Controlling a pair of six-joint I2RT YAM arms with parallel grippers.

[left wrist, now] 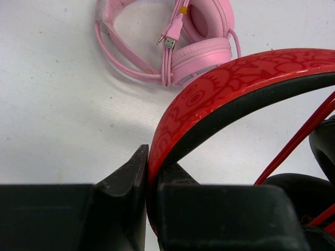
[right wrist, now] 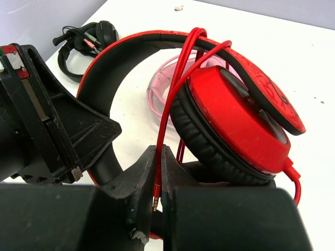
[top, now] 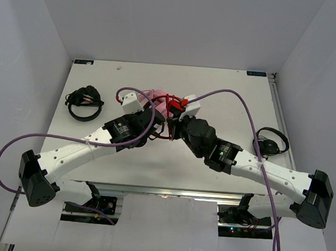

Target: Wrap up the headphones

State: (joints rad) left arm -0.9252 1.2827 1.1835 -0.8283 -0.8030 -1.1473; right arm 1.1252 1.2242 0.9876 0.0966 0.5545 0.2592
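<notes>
The red headphones (right wrist: 238, 117) with black ear pads are held up between both arms near the table's middle (top: 173, 107). My left gripper (left wrist: 149, 162) is shut on their red, black-lined headband (left wrist: 230, 83). My right gripper (right wrist: 159, 157) is shut on the thin red cable (right wrist: 178, 78) at its plug end; the gold plug tip shows between the jaws. The cable runs up from the jaws and loops over the headband and around the red ear cup. In the top view both grippers (top: 156, 122) (top: 177, 123) meet at the headphones.
Pink headphones (left wrist: 199, 42) with a pink cable lie on the white table just behind the red ones (top: 156, 95). Smaller black headphones lie at the far left (top: 84, 101) and another black pair at the right edge (top: 270, 142). Purple hoses arch over both arms.
</notes>
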